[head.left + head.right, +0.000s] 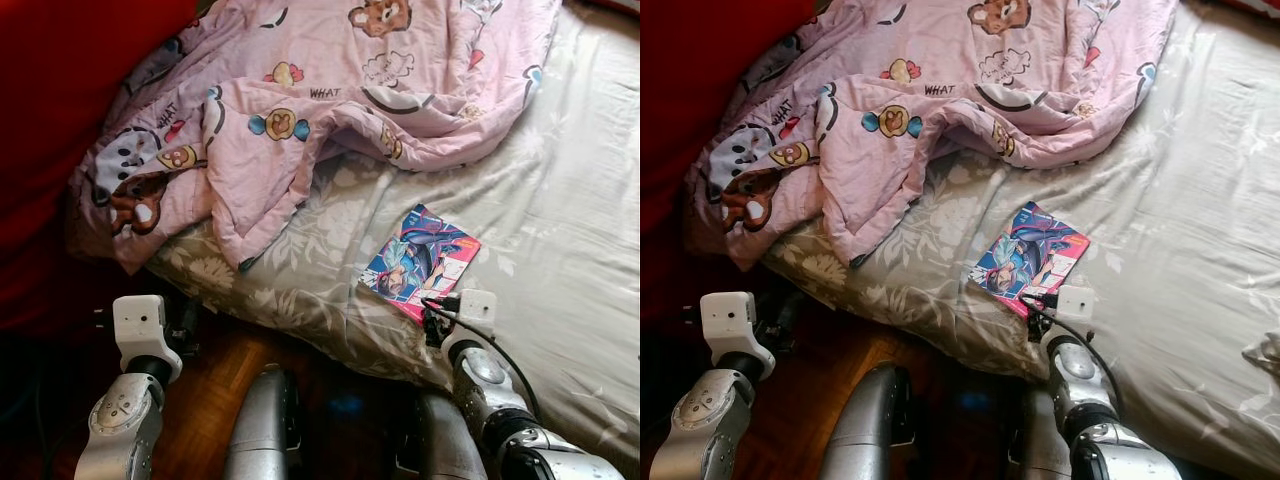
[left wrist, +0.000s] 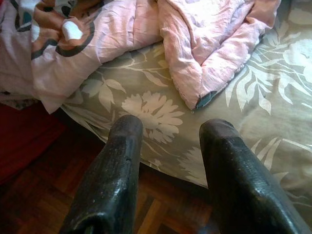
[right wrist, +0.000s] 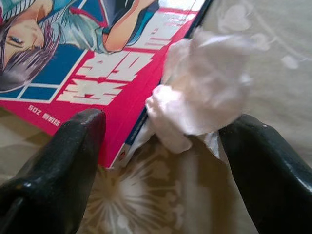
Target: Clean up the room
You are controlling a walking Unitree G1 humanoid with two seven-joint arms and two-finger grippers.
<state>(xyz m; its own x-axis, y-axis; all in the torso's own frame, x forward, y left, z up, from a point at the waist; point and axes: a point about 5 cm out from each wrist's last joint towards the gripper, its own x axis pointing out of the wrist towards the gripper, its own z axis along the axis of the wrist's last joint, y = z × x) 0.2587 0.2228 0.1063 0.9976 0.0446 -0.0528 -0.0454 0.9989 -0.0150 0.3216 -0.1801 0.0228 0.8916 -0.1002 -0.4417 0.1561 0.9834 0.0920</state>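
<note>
Bed (image 1: 560, 180) with a grey-green floral sheet, seen from its near edge. Pink cartoon-print blanket (image 1: 330, 90) bunched over the far-left part of the bed, 1 fold hanging over the near-left edge toward the wooden floor (image 1: 215, 385). Red fabric (image 1: 60, 100) to the left of the bed.

Comic book (image 1: 420, 260) lies flat on the sheet near the bed's near edge, cover up, turned at an angle. A crumpled white tissue (image 3: 204, 92) sits on the sheet touching the book's edge near 1 corner, seen in the right wrist view.

Right claw (image 3: 165, 161) is at the near edge of the bed, just at the book's near corner. Its 2 fingers are spread wide, holding nothing; 1 finger (image 3: 63, 156) is over the book's corner side, the other past the tissue, with the tissue and book corner between them. Cannot tell if the fingers touch the sheet.

Left claw (image 2: 168, 161) hangs low by the bed's near-left edge over the floor, fingers apart, holding nothing, pointing toward the sheet and the blanket's hanging fold.
</note>
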